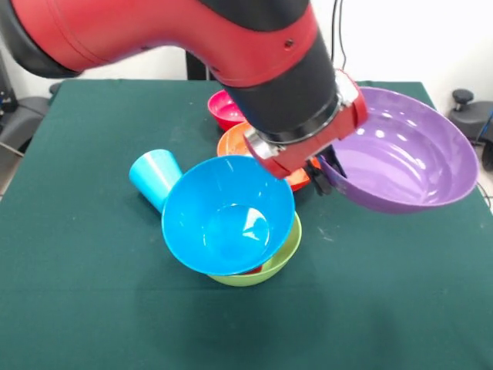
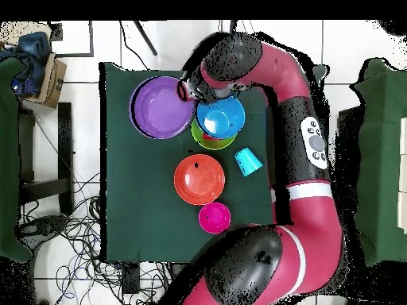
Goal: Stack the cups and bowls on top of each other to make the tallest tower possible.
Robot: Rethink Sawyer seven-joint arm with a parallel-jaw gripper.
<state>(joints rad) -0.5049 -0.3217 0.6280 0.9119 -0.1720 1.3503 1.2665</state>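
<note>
Gripper (image 1: 327, 171) grips the purple bowl (image 1: 408, 154) by its rim, holding it tilted above the table (image 1: 77, 270), just beside the blue bowl (image 1: 227, 212) nested in the green bowl (image 1: 281, 258).

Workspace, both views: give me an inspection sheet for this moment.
Surface: green table.
Job's things: blue bowl tilted in lime green bowl; light blue cup on its side, clear of it; orange bowl and small pink-red bowl apart; purple bowl lifted, tilted.
Clutter: nothing seen.
Gripper: gripper grips the purple bowl's rim.
Cables: tangled on floor.
Surroundings: cardboard box, tiled floor.
</note>
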